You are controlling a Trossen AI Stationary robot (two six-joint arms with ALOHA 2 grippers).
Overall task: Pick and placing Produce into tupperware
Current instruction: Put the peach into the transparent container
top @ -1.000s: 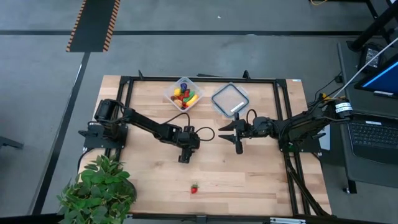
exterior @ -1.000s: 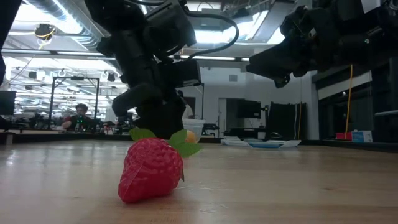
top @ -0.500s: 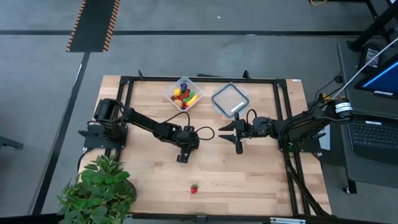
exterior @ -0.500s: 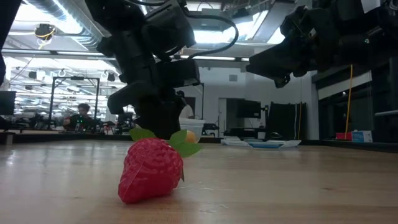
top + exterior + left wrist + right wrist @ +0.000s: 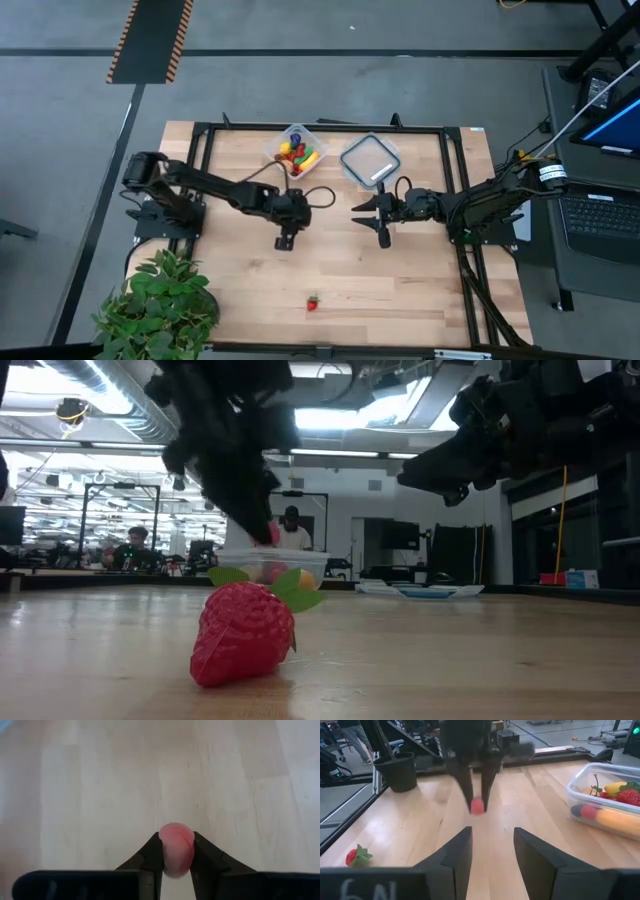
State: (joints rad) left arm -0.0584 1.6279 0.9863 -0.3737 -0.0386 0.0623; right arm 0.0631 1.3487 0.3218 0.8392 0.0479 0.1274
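Your left end effector (image 5: pixel 176 851) is pinching a small pink-red berry (image 5: pixel 176 849) above the tabletop (image 5: pixel 400 280).
Your right end effector (image 5: pixel 492 850) is hovering near the tabletop's centre with its fingers spread, gripping nothing. The tupperware (image 5: pixel 294 150), holding mixed produce, is sitting at 12 o'clock from the left end effector; its lid (image 5: pixel 369 160) is lying just beside it. A strawberry (image 5: pixel 313 301) is lying alone at 6 o'clock.

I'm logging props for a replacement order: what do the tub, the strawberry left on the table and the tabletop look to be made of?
Tub: clear, glossy plastic; the produce shows through its wall.
Strawberry: apparently moulded plastic or foam; uniform red, dimpled, faintly shiny, with flat green leaves.
Tabletop: pale wood, probably butcher block; strips and grain show, with a low sheen.
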